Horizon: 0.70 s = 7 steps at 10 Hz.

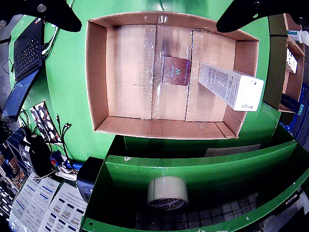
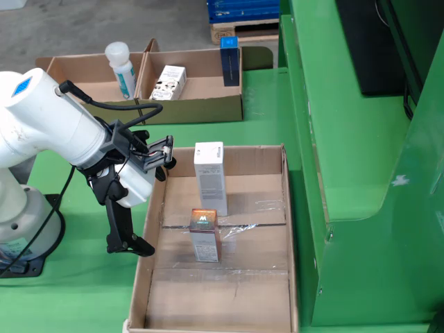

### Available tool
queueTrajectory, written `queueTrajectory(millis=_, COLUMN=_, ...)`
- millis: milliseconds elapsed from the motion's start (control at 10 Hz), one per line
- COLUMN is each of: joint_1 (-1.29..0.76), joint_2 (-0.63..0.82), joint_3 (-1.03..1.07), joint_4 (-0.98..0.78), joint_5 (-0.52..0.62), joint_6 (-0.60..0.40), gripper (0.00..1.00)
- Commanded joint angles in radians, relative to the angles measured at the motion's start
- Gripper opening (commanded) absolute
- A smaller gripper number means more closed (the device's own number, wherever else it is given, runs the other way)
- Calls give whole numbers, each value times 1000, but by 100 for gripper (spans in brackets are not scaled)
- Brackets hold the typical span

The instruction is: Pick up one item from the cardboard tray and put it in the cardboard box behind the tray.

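Observation:
A large open cardboard box [image 1: 96, 72] [image 2: 288, 208] holds a tall white carton [image 1: 231, 87] [image 2: 210, 177] and a small maroon carton [image 1: 176, 71] [image 2: 205, 234]. Beyond it in the still view stands a shallow two-part cardboard tray [image 2: 187, 107] with a white bottle [image 2: 121, 68], a patterned white carton [image 2: 168, 82] and a blue carton [image 2: 229, 59]. My gripper [image 1: 148, 24] [image 2: 149, 208] is open over the big box's left wall, with nothing between its black fingers [image 1: 53, 14]. In the wrist view the tray [image 1: 289, 72] shows only at the right edge.
A green metal frame [image 2: 361, 173] rises along the box's right side. A roll of tape [image 1: 167, 192] lies on a lower green shelf. A laptop [image 1: 26, 53], cables and printed sheets [image 1: 43, 208] sit to the left in the wrist view. Blue crates [image 2: 243, 10] stand far back.

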Motion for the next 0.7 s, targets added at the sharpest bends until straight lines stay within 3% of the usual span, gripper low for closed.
queueTrajectory(millis=0, joint_1=0, joint_2=18, joint_3=28, joint_4=12, joint_5=0, joint_6=0, gripper=100)
queueTrajectory(millis=600, joint_1=184, joint_2=-47, joint_3=122, joint_4=-50, joint_5=-102, joint_6=139, gripper=100)
